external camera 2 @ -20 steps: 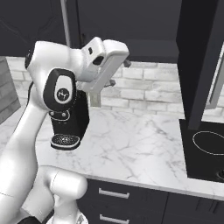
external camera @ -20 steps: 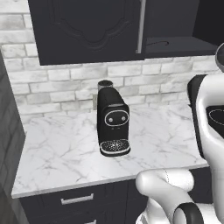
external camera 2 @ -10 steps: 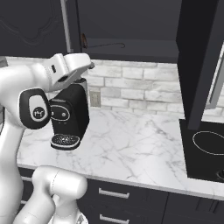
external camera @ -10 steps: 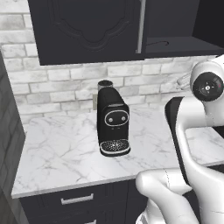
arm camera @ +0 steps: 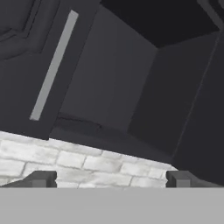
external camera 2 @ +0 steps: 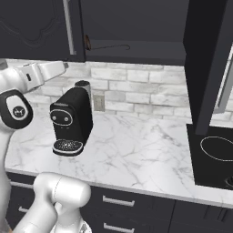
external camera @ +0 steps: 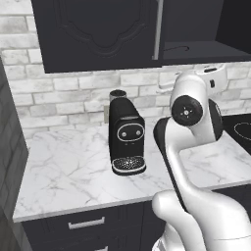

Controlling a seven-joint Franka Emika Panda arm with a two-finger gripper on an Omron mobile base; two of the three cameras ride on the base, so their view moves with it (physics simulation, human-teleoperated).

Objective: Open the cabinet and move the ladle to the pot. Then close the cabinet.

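Hand view shows the claw (arm camera: 111, 179) spread wide, empty, angled up toward the open cabinet (arm camera: 131, 87).

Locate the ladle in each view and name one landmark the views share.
Left base view: ladle at upper right, on the open cabinet shelf.
Right base view: top centre, on that shelf.
Hand view: too dark to tell.
Shared landmark: closed door's silver handle.
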